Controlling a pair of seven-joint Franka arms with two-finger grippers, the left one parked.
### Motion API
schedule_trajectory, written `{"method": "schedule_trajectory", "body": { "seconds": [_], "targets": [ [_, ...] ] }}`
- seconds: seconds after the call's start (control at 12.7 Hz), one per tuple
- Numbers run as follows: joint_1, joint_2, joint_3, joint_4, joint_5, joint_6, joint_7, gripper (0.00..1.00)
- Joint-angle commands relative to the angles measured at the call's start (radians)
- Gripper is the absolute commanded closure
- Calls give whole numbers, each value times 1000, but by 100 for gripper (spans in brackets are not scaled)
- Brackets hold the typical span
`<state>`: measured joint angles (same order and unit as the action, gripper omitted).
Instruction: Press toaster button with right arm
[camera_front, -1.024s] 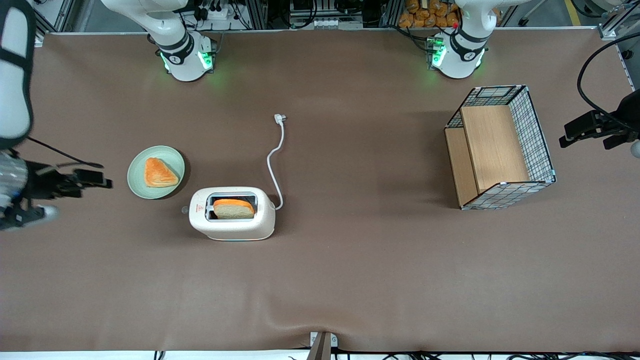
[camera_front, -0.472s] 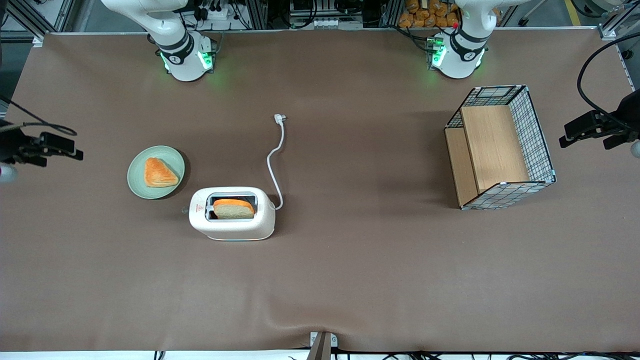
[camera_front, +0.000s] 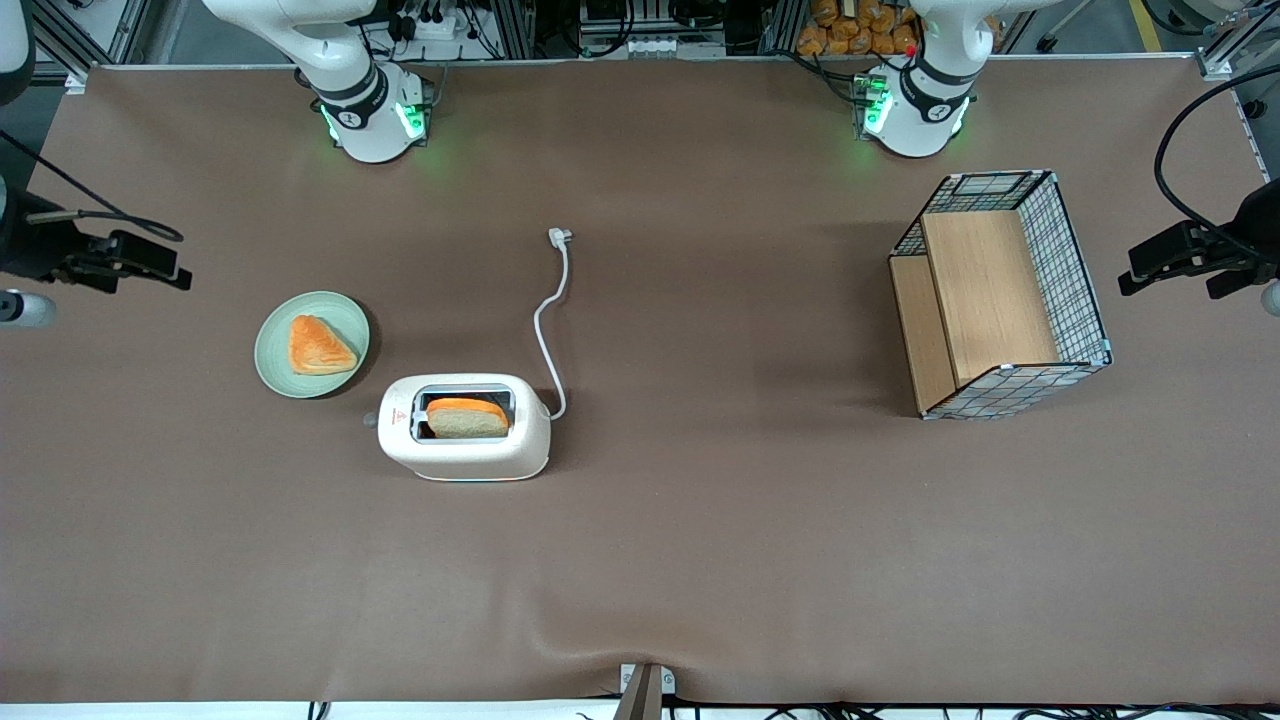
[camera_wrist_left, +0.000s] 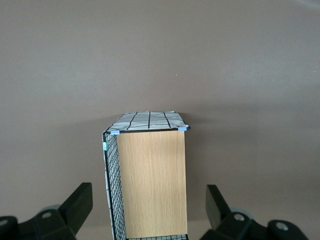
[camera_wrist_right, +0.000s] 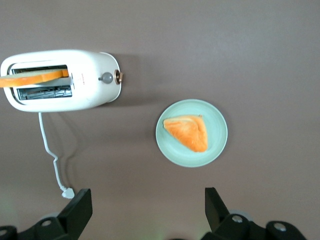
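A brown table (camera_front: 700, 560) was shown, bearing the toaster (camera_front: 465, 428) with 1 bread slice (camera_front: 467, 416) beside a green plate (camera_front: 311, 345). The gripper (camera_wrist_right: 148, 212) was held wide apart, well away toward the working arm's end.

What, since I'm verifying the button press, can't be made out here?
- Front view: toaster button is too small to tell whether it is pressed.
- Front view: right arm is mostly cut off by the edge; its open gripper hangs apart from the toaster.
- Front view: bread slice, lower part hidden inside the slot.
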<state>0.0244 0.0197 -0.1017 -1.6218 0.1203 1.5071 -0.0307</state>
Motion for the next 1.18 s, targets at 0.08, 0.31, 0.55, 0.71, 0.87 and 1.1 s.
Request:
{"method": "schedule_trajectory", "body": {
  "seconds": [0.08, 0.31, 0.55, 0.71, 0.87, 1.1],
  "targets": [
    [-34, -66, 36, -33, -40, -31, 43, 0],
    [-38, -64, 36, -6, -88, -31, 26, 0],
    [-40, -67, 31, 19, -120, -50, 18, 0],
    [-41, -64, 31, 17, -120, -39, 18, 0],
    [-38, -63, 33, 17, -123, -7, 12, 0],
    [-37, -61, 33, 11, -140, 36, -55, 0]
  ]
}}
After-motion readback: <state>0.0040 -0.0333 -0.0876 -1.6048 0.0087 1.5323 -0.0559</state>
